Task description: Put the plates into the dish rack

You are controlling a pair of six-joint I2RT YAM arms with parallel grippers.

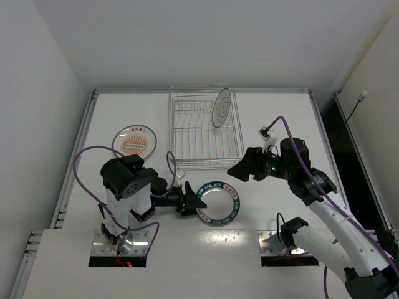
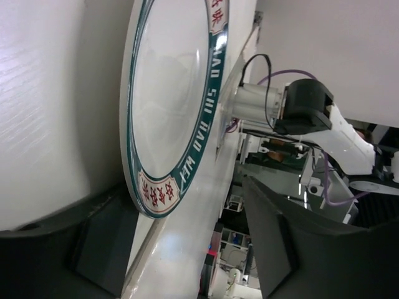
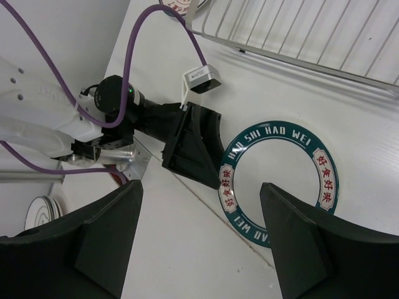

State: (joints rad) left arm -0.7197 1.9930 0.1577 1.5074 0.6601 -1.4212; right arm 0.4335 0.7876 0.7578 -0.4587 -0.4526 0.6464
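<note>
White table [image 1: 280,118]: dish rack [image 1: 202,134] at back, 2 plates: orange-centre plate [image 1: 134,141] left, blue-rimmed plate [image 1: 218,202] front.

A white worktop [image 1: 280,118] with a pale metal rim [image 1: 199,90] sits boxed in by plain white panels: a left wall [image 1: 31,93], a back wall [image 1: 206,37], a right wall [image 1: 374,62]. The light is even and soft, and a dark gap [image 1: 332,131] runs along the worktop's right edge.

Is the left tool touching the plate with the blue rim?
Cannot tell. In the left wrist view the blue-rimmed plate has its rim between the spread fingers of the left tool, right beside one, but neither contact nor gap shows plainly.
</note>
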